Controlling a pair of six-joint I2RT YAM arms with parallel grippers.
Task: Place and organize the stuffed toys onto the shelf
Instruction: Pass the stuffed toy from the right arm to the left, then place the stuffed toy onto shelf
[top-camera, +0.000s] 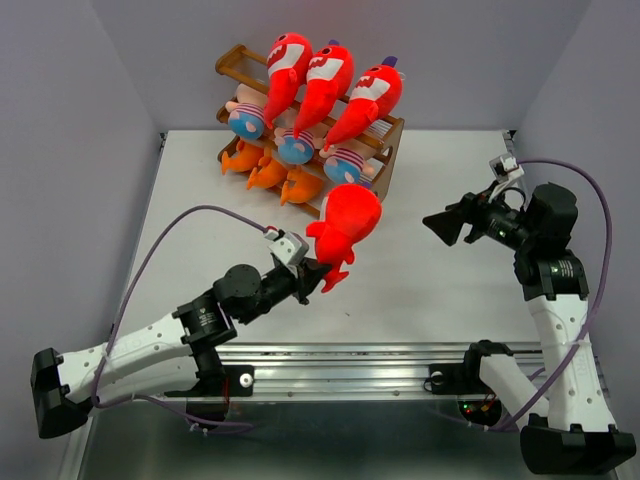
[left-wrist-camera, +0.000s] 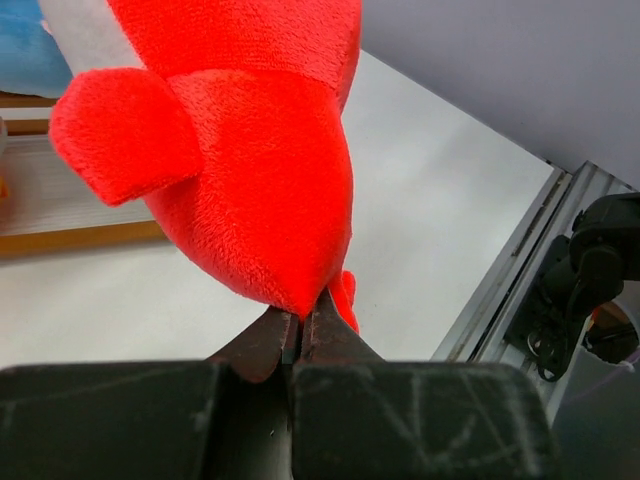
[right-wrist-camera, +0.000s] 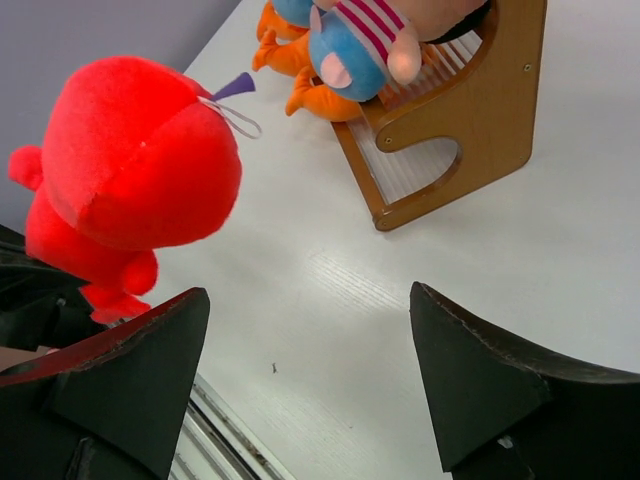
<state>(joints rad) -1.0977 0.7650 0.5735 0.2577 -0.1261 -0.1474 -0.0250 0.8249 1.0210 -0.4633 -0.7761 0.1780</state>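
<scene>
The shelf (top-camera: 390, 140) stands at the far side of the table (top-camera: 450, 300), a bit left of centre, w/ its back close to the far edge. All three tiers hold toys: three red sharks lie on the top rails (top-camera: 325, 80), three striped dolls (top-camera: 294, 148) are on the middle tier, and three orange toys (top-camera: 268, 172) on the lowest. The left gripper (top-camera: 320, 268) is pinched tight on the tail tip of a fourth red shark (top-camera: 345, 225). The left wrist view shows both fingers pressed together on the plush (left-wrist-camera: 250, 150). This shark is held head-up above the table, just in front of the shelf's right side panel (right-wrist-camera: 500, 110). In the right wrist view there is a gap btw. the shark (right-wrist-camera: 140, 170) and the panel, so they do not touch. The right gripper (top-camera: 445, 225) hangs over the right half of the table, well apart from the shark. Its jaws stand wide w/ nothing btw. them, only bare table showing below (right-wrist-camera: 305, 300). Open room: the table right of the shelf, and the strip btw. the shelf front and the metal rail (top-camera: 350, 360) at the near edge. The surface is white and matte, w/ a faint grain. Plain grey walls (top-camera: 90, 100) close the left, right and far sides.
</scene>
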